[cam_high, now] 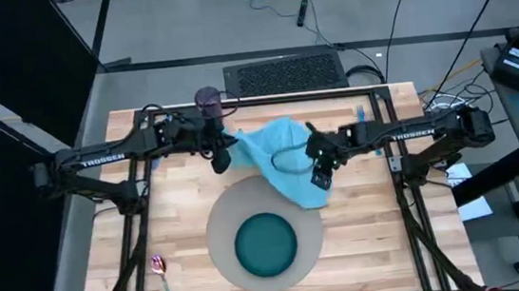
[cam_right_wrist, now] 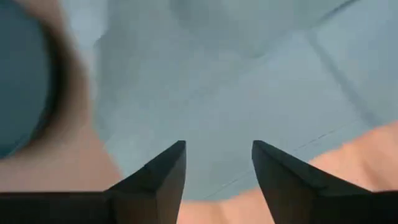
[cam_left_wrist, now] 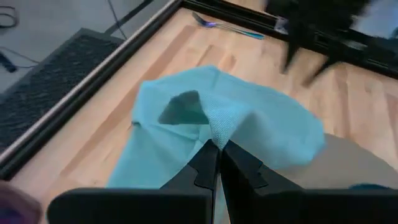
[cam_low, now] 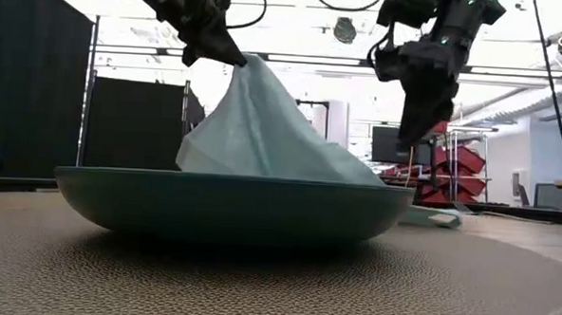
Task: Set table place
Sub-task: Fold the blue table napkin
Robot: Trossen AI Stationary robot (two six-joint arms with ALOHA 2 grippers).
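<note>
A light blue napkin (cam_high: 285, 157) lies on the table's far middle, its left part drawn up by my left gripper (cam_high: 224, 158), which is shut on it. My right gripper (cam_high: 321, 180) hangs open just above the napkin's right part, touching nothing. A teal plate (cam_high: 266, 243) sits on the round grey mat (cam_high: 220, 228) near the front. A purple cup (cam_high: 207, 99) stands at the far edge. The pink-bowled, green-handled spoon (cam_high: 164, 281) lies at the front left. Blue cutlery (cam_left_wrist: 227, 28) lies by the far right frame. My left gripper pinches a bunched peak of the napkin (cam_left_wrist: 219, 132) between its two fingertips, at the cloth's left end. The napkin rises like a tent to the fingers (cam_low: 230, 56), its lower part spread on the table behind the plate.
The table (cam_high: 384, 248) has a thin black frame with struts crossing it at left and right. A dark keyboard-like mat (cam_high: 283, 73) lies beyond the far edge. Bare wood shows to the right of the mat.
</note>
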